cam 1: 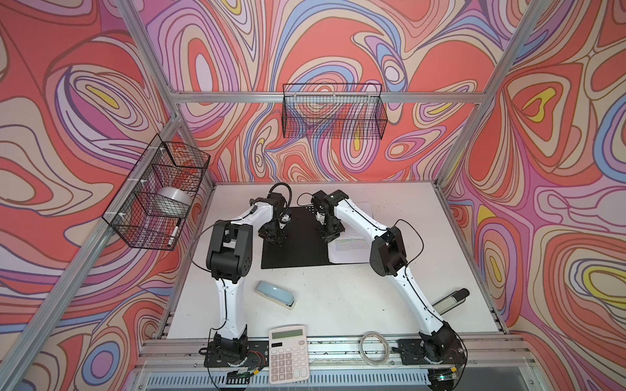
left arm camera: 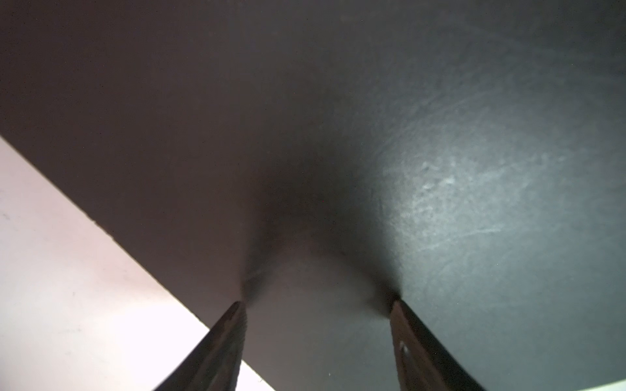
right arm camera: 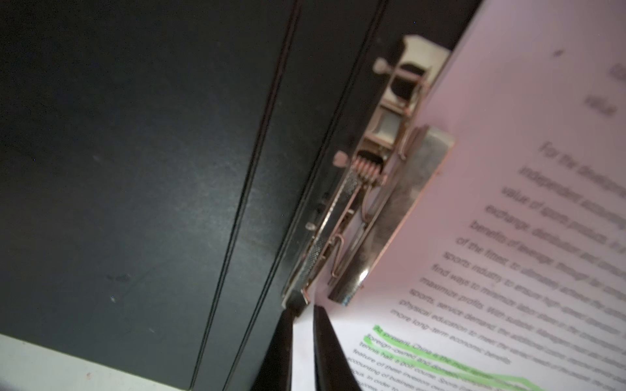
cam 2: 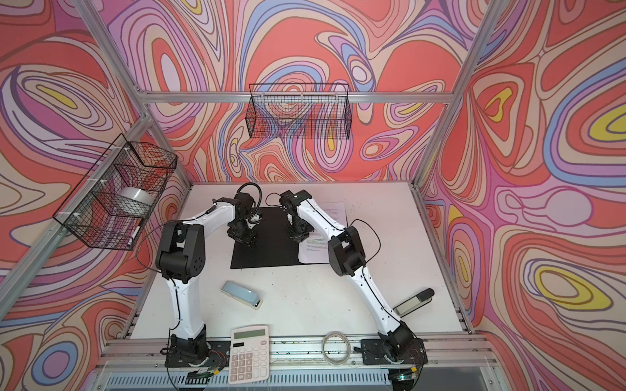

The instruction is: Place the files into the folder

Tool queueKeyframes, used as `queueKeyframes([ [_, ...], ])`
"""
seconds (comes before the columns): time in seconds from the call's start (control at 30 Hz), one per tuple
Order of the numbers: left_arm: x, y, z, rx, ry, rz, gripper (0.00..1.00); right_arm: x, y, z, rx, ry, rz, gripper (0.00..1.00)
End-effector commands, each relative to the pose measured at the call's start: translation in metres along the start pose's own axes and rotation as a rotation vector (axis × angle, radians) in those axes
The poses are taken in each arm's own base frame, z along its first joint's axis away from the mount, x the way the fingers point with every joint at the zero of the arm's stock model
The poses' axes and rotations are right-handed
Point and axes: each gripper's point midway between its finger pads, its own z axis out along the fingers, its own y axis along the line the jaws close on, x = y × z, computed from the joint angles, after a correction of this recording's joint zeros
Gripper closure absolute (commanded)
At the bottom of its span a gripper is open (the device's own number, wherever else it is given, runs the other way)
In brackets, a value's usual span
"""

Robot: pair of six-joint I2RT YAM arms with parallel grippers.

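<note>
Now my left gripper point(left arm camera: 318, 304) stands with jaws apart, tips down on the black inside of the open folder point(cam 1: 298, 250), flat on the table point(cam 1: 338, 294). My right gripper point(right arm camera: 302, 309) is pinched on the edge of the files point(right arm camera: 474, 237), which lie on the folder's right half by its clip point(right arm camera: 406, 203).

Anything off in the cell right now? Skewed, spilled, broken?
Nothing spilled or broken. Only quirk: the white printed sheets, lying in the open black-lined folder under its metal clamp, have one edge pinched by the right gripper.
</note>
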Motion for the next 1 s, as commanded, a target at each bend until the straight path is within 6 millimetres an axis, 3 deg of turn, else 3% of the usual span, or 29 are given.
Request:
queueKeyframes([
  [0.0, 0.006, -0.003, 0.003, 0.011, 0.018, 0.015, 0.32, 0.010, -0.029, 0.044, 0.092, 0.091, 0.015, 0.87],
  [0.17, 0.005, -0.004, -0.001, 0.019, 0.012, 0.015, 0.32, 0.008, -0.026, 0.037, 0.078, 0.079, 0.019, 0.87],
  [0.97, -0.001, -0.006, -0.033, 0.034, -0.044, 0.017, 0.30, -0.022, -0.007, -0.035, -0.010, -0.117, 0.032, 0.84],
])
